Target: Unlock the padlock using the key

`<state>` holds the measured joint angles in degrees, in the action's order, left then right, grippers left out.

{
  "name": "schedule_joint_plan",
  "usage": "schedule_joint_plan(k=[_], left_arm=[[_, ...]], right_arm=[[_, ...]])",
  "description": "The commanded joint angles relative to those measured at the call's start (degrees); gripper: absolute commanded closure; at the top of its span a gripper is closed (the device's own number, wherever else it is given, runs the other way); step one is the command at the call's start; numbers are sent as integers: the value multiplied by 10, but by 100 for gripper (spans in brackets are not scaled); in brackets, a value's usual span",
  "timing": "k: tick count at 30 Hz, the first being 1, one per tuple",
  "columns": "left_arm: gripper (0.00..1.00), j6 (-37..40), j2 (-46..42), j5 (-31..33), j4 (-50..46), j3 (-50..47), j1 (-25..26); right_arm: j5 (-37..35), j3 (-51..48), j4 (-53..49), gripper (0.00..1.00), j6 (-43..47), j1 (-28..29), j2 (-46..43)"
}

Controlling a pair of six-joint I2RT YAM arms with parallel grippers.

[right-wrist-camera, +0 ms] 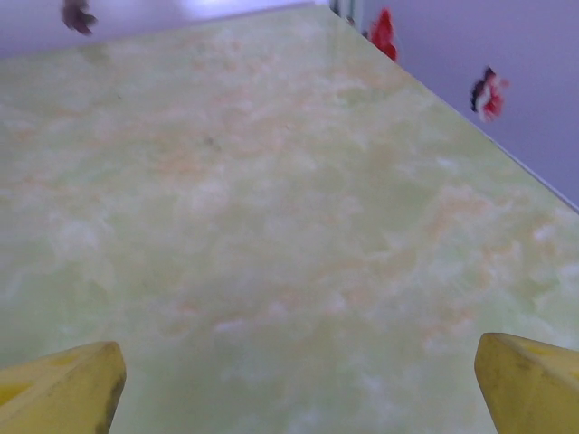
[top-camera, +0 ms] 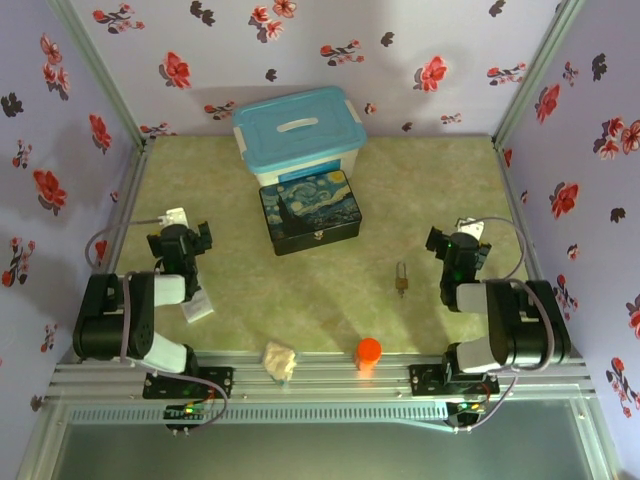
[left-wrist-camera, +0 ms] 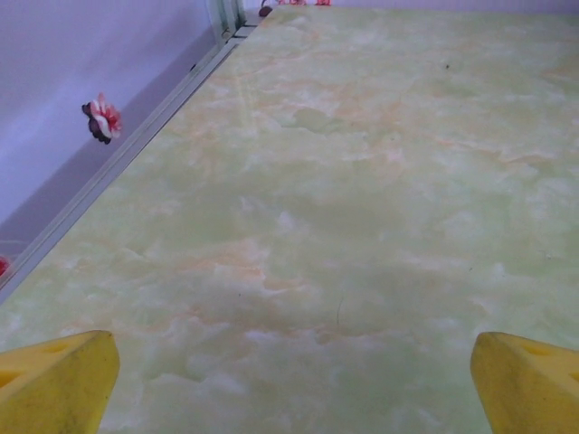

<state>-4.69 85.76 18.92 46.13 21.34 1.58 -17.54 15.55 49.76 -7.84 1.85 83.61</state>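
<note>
Left hand [top-camera: 180, 237] and right hand [top-camera: 457, 243] stood wide, empty; the padlock [top-camera: 401, 280] lay on the surface [top-camera: 320, 300] near the right, likely for easy reach.

The tin box [top-camera: 310, 212] is painted metal, glossy; just behind it the storage box [top-camera: 298, 135] is smooth plastic with a faintly shiny blue lid; the table [top-camera: 330, 300] under the tin is a smooth, marbled green sheet with a soft sheen; right of the tin and nearer, the padlock [top-camera: 401, 281] has a brass-coloured metal body and a silvery shackle; the left gripper [left-wrist-camera: 291, 384] and right gripper [right-wrist-camera: 298, 384] have matt yellow fingers [left-wrist-camera: 54, 384]; the walls [top-camera: 420, 100] behind the tin look matt, printed with flowers.
</note>
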Motion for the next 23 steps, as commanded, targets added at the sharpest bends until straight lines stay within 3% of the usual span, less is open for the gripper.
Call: schedule_joint_plan(k=[1, 2, 5, 8, 10, 23], left_arm=[[0, 15, 34, -30, 96, -6, -3], [0, 9, 21, -34, 59, -1, -3], [0, 13, 27, -35, 67, 2, -3], [0, 13, 29, -26, 77, 0, -3], [0, 12, 29, -25, 75, 0, -3], [0, 13, 29, -24, 77, 0, -3]], right_arm=[[31, -1, 146, 1, 23, -3, 63], [32, 7, 158, 1, 25, -2, 76], [1, 66, -2, 1, 7, -3, 49], [-3, 46, 53, 1, 12, -1, 59], [-5, 59, 13, 1, 11, 0, 51], [15, 60, 18, 1, 15, -2, 55]])
